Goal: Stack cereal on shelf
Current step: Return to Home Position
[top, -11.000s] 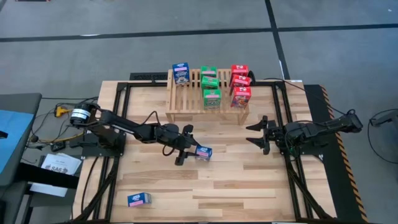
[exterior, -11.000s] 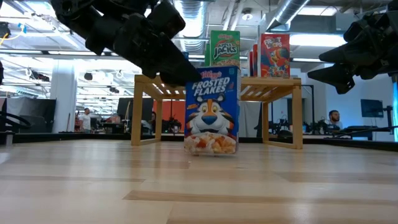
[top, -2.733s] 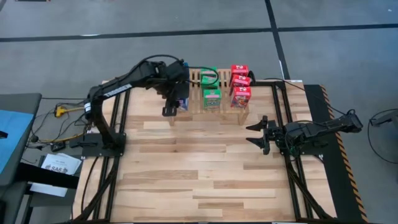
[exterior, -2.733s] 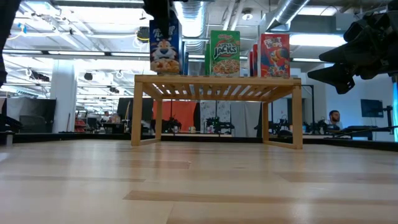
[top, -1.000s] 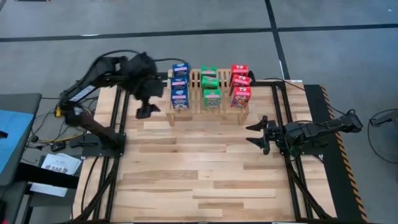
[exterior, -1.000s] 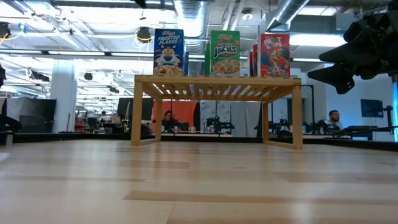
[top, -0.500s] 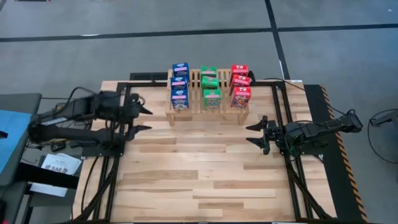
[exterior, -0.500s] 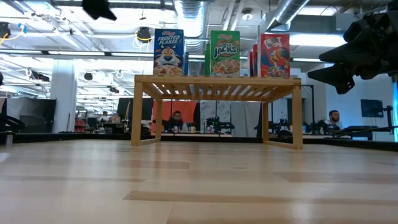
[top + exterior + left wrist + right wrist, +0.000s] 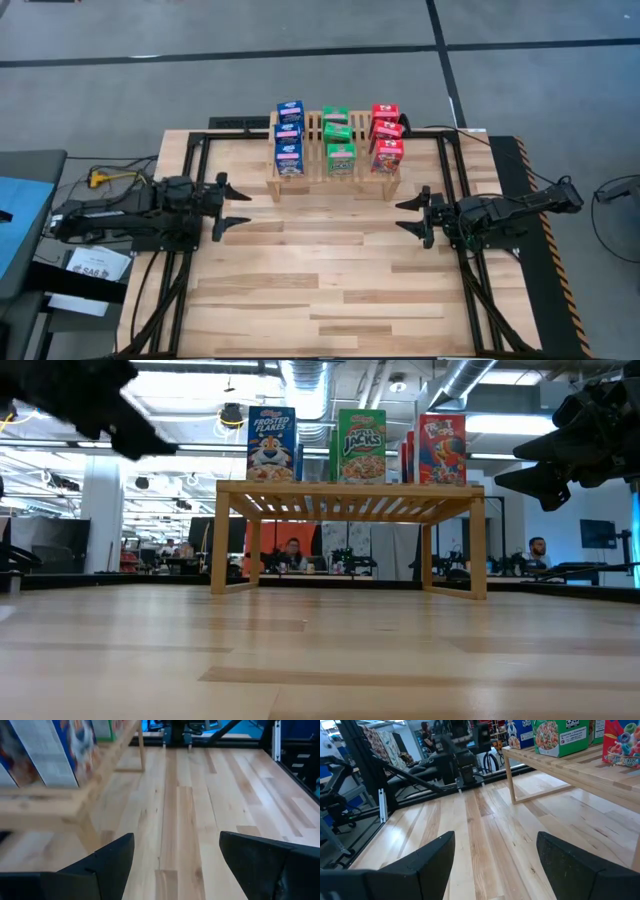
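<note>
Plainly, both pairs of fingers (image 9: 107,860) gape wide and empty: left gripper (image 9: 232,203) off the shelf's (image 9: 313,150) front-left corner, right gripper (image 9: 410,216) off its front-right. All nine cereal boxes (image 9: 341,157) stand on the shelf in blue, green and red rows, so both grippers probably park clear because stacking looks done.

Pretty bright, even overhead light, so the table (image 9: 320,285) barely caught any shadow. Looking level across it, the ceiling strip lights (image 9: 505,425) glared hard from behind and turned the right fingers (image 9: 530,482) into a black silhouette. The cereal boxes (image 9: 357,445) on the shelf (image 9: 350,488) still looked well lit.
</note>
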